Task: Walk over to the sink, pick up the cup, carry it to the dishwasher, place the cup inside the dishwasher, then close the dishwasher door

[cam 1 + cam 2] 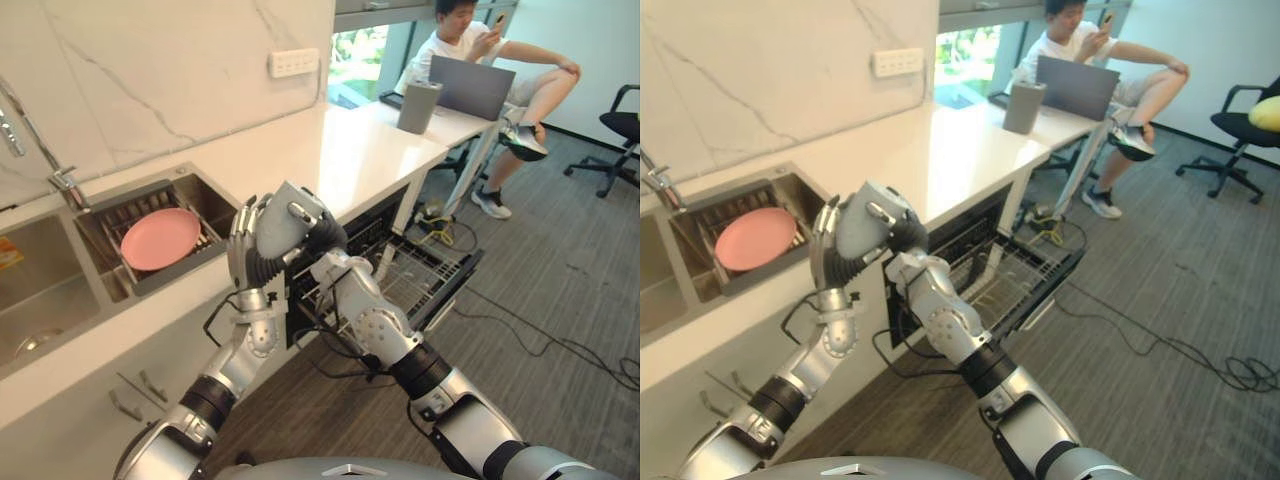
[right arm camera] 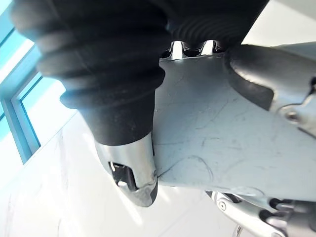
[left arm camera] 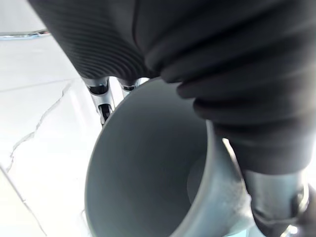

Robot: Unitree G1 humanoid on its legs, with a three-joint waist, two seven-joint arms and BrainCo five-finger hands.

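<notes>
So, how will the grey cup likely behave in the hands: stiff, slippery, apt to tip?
Probably rigid: the cup looks evenly round at the mouth though the left hand and the right hand grip it. Its smooth wall may slip. It looks empty, so likely light, and might tip on the wire rack.

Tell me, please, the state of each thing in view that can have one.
cup, held in the air by both hands
left hand, shut on the cup
right hand, shut on the cup
dishwasher, door open, rack pulled out
plate, lying in the basket
laptop, open
</notes>
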